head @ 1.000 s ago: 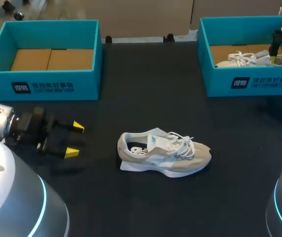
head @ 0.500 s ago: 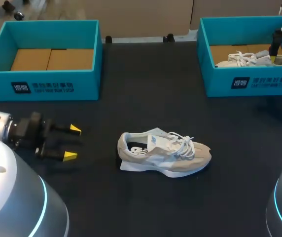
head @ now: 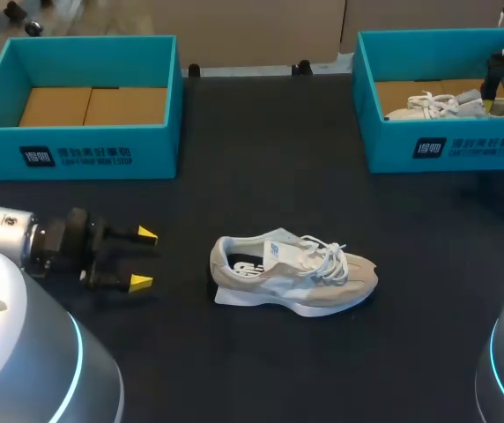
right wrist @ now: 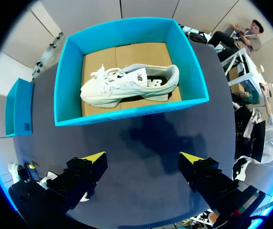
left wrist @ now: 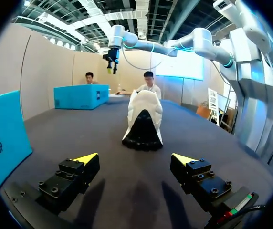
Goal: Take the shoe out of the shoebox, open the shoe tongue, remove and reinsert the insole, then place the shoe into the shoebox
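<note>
- Beige suede-look shoe (head: 292,275) lies on its sole near the middle of the black table (head: 261,176), heel toward my left arm, toe toward my right, white laces loosely tied.
- It sits outside both boxes, well apart from each.
- Left gripper (head: 143,259) is low over the table, to the heel side of the beige shoe and apart from it. Its fingers are spread wide with nothing between them.
- Left wrist view: left gripper (left wrist: 134,158) points straight at the beige shoe (left wrist: 142,119), whose heel end is ahead of the fingers with bare table in the gap.
- Left shoebox (head: 80,159), teal, stands at the far left corner. Its floor is brown cardboard.
- Right shoebox (head: 446,145), teal, stands at the far right and holds a white shoe (head: 450,106) on its sole.
- Right wrist view: right gripper (right wrist: 143,160) hangs high above the table, spread wide and empty. The right shoebox (right wrist: 127,112) and its white shoe (right wrist: 127,83) are ahead of the fingers.
</note>
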